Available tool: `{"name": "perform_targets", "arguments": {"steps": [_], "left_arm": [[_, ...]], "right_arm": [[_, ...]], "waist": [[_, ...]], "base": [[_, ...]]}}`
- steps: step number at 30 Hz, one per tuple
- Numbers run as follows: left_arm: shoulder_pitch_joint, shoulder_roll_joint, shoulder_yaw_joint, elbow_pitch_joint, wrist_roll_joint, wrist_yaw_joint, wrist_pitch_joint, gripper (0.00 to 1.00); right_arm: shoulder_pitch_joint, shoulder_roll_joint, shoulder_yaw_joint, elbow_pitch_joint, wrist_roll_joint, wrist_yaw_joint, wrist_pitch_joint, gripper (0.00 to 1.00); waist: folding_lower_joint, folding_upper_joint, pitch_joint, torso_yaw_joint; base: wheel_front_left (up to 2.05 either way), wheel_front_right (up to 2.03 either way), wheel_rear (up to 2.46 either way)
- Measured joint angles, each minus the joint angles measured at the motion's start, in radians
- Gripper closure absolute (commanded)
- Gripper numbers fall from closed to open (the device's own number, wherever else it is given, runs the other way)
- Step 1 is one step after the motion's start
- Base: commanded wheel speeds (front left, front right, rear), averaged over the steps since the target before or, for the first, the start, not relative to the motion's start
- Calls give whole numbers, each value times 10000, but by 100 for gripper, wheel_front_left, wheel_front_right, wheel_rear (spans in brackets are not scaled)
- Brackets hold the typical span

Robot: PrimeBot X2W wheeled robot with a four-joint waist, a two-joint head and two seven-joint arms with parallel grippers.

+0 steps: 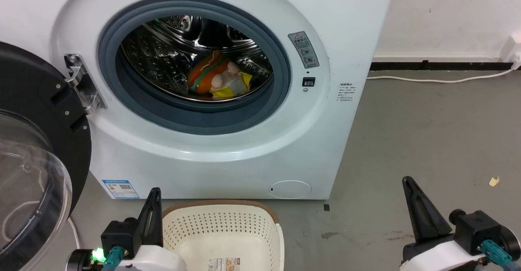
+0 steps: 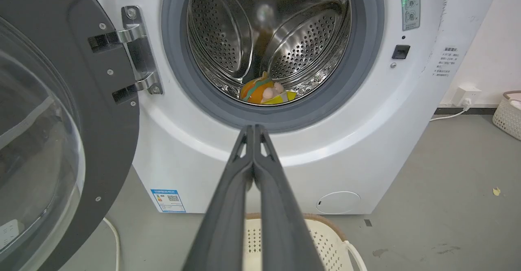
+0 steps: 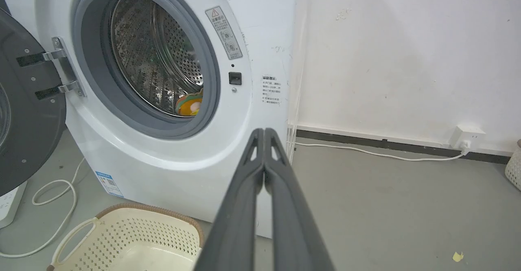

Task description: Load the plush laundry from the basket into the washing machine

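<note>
- One plush laundry bundle lies at the bottom of the steel drum, just behind the lower lip of the grey gasket. Its orange hot-dog piece with a green stripe is on the left, and pale pink lumps and a yellow piece are on the right.
- The washing machine stands with its black-rimmed bubble door swung wide open on the hinge at the left edge of its front.
- The basket stands on the floor just before the washer's lower front edge, beneath the drum opening. Its cream bottom shows, with a paper label on it.
- The left gripper is just beside the basket's left rim with its fingers pointing toward the washer. In the left wrist view its jaws are pressed together at the tips with nothing between them.
- The right gripper is well to the right of the basket, over bare grey floor. In the right wrist view its jaws likewise meet at the tips with nothing between them.
- A white cable runs along the foot of the wall to the washer's right.
- A small yellow scrap lies near the floor's right edge.
</note>
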Motion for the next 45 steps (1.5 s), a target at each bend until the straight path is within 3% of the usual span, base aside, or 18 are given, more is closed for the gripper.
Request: {"name": "perform_targets", "arguments": {"steps": [45], "left_arm": [[-47,-393,546,-359,794,-587,922,100]], "right_arm": [[-143,0,-4,130,-364,0,905,100]], "waist": [[0,0,-139,205]], "base": [[0,0,0]]}}
